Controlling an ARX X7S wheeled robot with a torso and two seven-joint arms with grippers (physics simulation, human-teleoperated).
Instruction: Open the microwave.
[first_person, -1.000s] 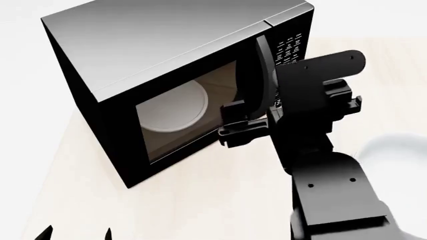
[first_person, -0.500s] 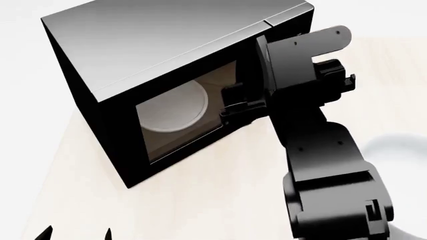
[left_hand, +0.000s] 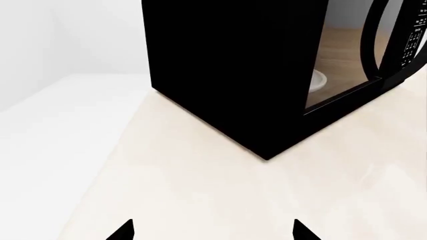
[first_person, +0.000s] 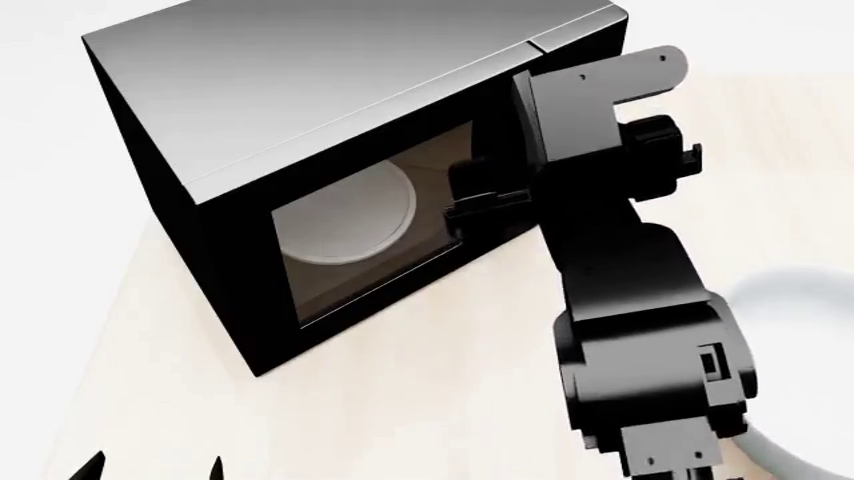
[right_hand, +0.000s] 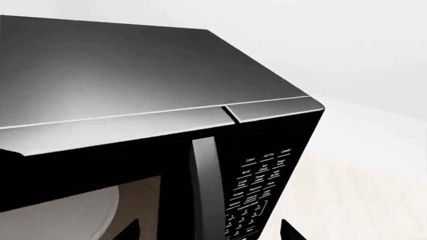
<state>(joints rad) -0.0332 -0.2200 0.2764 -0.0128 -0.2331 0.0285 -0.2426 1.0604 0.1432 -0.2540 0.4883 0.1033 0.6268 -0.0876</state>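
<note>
Our right gripper (first_person: 483, 198) has closed in on the microwave (first_person: 320, 170) handle (right_hand: 207, 190) at frame centre; jaws spread, nothing gripped yet, door shut

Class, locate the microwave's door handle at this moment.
In the head view the handle runs vertically at the right edge of the microwave door, beside the keypad, with the right gripper right at it.

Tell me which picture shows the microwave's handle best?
The right wrist view: the handle stands close and unblocked beside the keypad. The left wrist view catches only a curved piece at the edge. In the head view, the right arm mostly hides it.
</note>
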